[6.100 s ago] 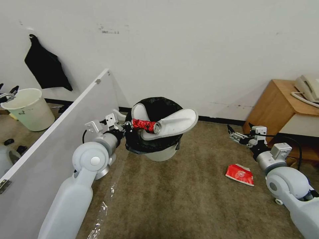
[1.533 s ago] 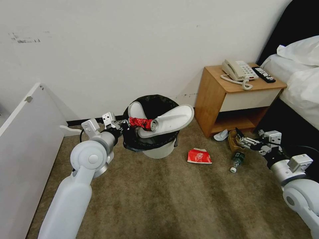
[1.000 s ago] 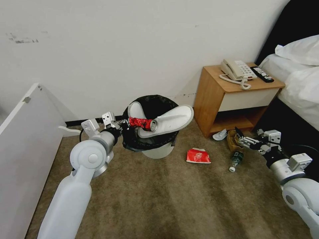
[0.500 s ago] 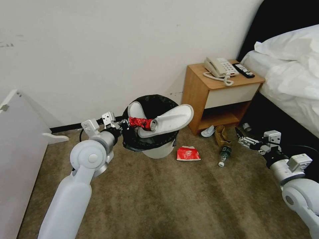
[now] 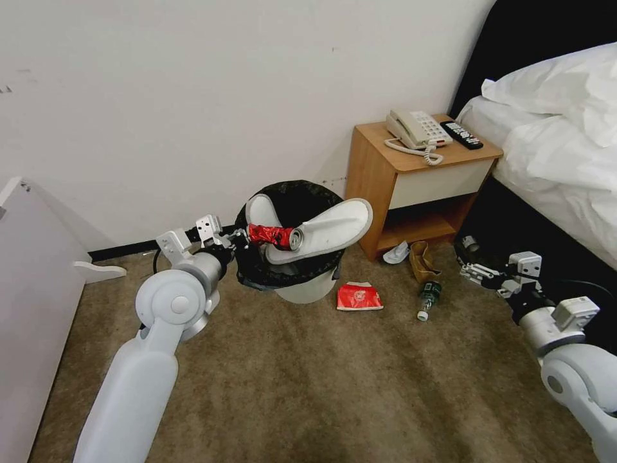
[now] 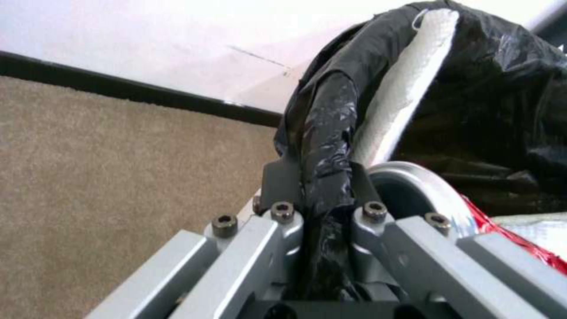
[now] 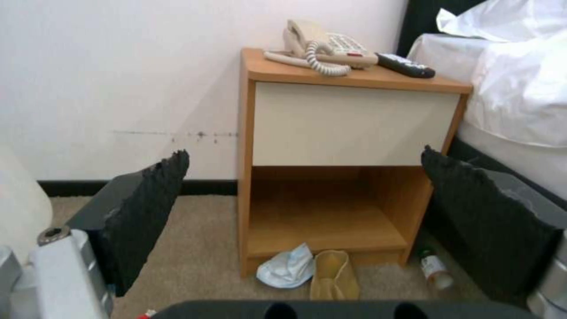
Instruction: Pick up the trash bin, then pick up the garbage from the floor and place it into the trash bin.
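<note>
Bed (image 5: 565, 148) with white bedding at far right, against a black headboard. Wooden nightstand (image 5: 411, 193) stands just beside it by the wall; its tabletop carries a beige telephone (image 5: 416, 128) and a black remote (image 5: 461, 134).

Beige-brown carpet floor (image 5: 334, 386) spreads below.

Trash bin (image 5: 302, 257), white with a black bag over the rim, is held off the carpet by the left claw (image 5: 239, 243), which is pinching the bagged rim. Two white slippers (image 5: 321, 228) and a crushed red can (image 5: 273, 236) lie across its mouth.

Right claw (image 5: 472, 270) hangs low near the bed base, spread wide, gripping nothing.

On the carpet: flattened red paper cup (image 5: 358, 297) just right of the bin; brown paper bag (image 5: 421, 260), clear bottle (image 5: 427, 299) and pale-blue face mask (image 5: 396, 253) at the nightstand's foot.
</note>
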